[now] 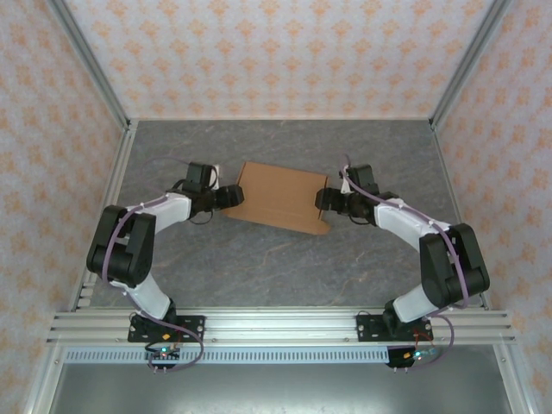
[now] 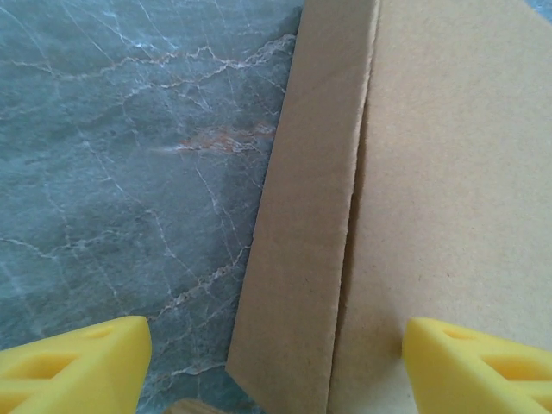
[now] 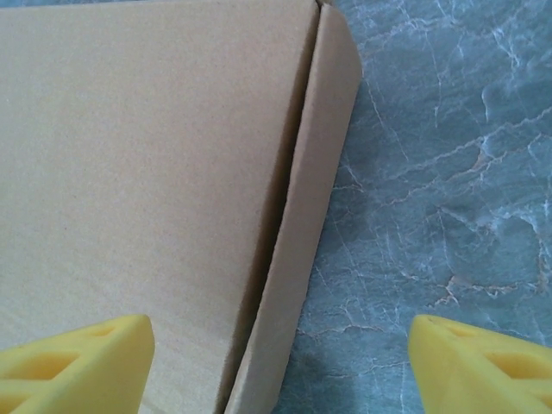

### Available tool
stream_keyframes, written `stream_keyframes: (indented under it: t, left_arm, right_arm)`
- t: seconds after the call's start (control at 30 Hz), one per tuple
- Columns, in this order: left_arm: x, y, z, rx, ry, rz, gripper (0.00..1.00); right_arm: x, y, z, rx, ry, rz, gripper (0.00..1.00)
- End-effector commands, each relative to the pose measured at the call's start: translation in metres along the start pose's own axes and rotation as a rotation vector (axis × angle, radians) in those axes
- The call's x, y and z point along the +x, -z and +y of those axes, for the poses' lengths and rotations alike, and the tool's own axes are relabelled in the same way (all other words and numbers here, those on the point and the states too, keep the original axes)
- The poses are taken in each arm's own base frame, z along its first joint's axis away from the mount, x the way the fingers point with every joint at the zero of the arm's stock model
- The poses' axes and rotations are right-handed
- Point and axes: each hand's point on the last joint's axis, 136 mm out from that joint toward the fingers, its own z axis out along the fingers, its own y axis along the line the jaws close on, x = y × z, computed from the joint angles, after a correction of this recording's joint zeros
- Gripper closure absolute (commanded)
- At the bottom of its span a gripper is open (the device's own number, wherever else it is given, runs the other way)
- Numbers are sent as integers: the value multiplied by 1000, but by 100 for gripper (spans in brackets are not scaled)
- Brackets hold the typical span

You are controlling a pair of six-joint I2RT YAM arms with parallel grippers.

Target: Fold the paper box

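Brown paper box point(image 1: 280, 197) mid tabletop point(image 1: 259, 267) (side flaps ajar), left gripper point(image 1: 231, 195) at its left end, right gripper point(image 1: 323, 203) opposite, both spread wide, holding nothing

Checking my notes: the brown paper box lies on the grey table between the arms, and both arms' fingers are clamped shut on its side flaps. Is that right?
Not clamped: the left fingers and right fingers stand wide open, straddling the side flaps of the paper box, as both wrist views show. The rest holds.
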Motion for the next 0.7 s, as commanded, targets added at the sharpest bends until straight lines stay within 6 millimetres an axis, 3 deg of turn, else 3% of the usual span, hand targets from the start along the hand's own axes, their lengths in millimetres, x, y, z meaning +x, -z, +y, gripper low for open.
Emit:
stream_keyframes:
  t: [0.0,0.17,0.67]
  left_arm:
    - [-21,3,-15,61,7,-41,23]
    - [-20,1,-14,53,2,-27,22]
    - [0,-15,-15,96,22,52,21]
  right_arm:
    - [-4,0,-2,-38,-62,-18,21]
    - [7,-5,-4,-53,-105,12,16]
    - [26,-23,10,-121,-152,39,15]
